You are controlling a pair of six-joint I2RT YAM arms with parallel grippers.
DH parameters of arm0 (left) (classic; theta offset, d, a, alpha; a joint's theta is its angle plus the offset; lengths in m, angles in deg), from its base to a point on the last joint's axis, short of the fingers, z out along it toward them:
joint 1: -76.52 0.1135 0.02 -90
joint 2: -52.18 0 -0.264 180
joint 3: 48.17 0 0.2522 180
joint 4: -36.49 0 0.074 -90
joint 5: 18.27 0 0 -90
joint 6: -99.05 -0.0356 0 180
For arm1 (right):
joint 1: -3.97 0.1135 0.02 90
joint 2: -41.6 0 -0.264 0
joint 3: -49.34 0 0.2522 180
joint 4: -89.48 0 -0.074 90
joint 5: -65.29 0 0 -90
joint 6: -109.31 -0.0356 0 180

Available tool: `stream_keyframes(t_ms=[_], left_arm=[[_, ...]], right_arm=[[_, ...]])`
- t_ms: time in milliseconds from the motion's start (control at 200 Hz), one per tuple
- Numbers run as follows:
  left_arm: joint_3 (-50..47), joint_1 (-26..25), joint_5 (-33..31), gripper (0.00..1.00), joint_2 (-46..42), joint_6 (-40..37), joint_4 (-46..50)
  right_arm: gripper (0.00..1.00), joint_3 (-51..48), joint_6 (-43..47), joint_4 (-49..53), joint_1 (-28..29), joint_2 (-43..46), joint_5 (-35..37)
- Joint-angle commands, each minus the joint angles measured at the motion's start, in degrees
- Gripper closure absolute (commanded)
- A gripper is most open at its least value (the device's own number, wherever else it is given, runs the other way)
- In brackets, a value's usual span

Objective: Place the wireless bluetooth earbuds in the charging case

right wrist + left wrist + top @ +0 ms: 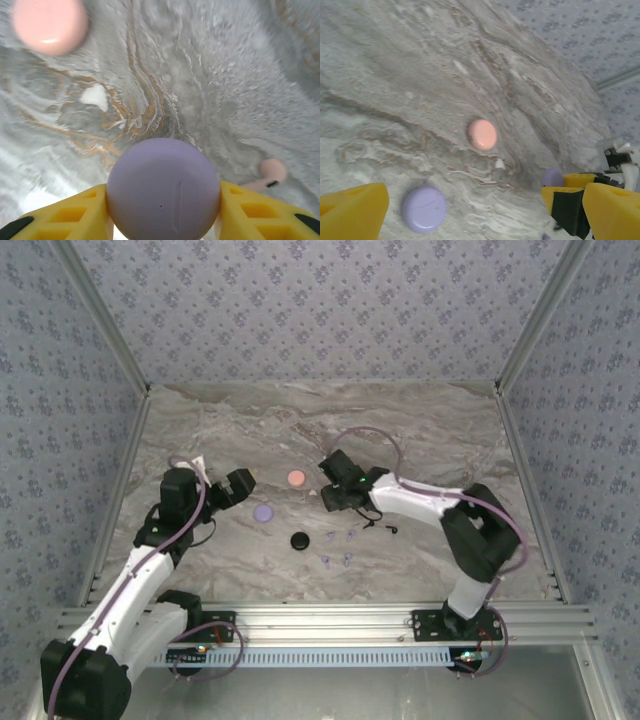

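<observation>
Your right gripper (163, 216) is clamped on the round lavender case (162, 177), so pinch those tiny, likely slippery lavender earbuds (346, 560) by their stems.

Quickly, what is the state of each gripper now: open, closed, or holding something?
Left gripper: open, holding nothing.
Right gripper: closed on the lavender round case.
</observation>
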Motion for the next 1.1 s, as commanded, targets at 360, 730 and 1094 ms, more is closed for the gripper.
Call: stream_keyframes(t_ms=[360,730,1094], left_arm=[[14.85,-0.83,33.56,0.21,7.59,-7.91,-5.59],[16.76,-13.0,32.13,0.3,13.57,-5.98,-13.06],[19.32,-18.43,30.57,0.41,19.1,-6.06,-13.39]], right_arm=[[0.5,-15.43,41.47,-22.25,3.17,29.45,-10.28],[0.5,-13.49,52.42,-19.32,4.85,33.47,-11.17],[0.49,-12.71,53.18,-19.8,5.75,33.69,-10.72]])
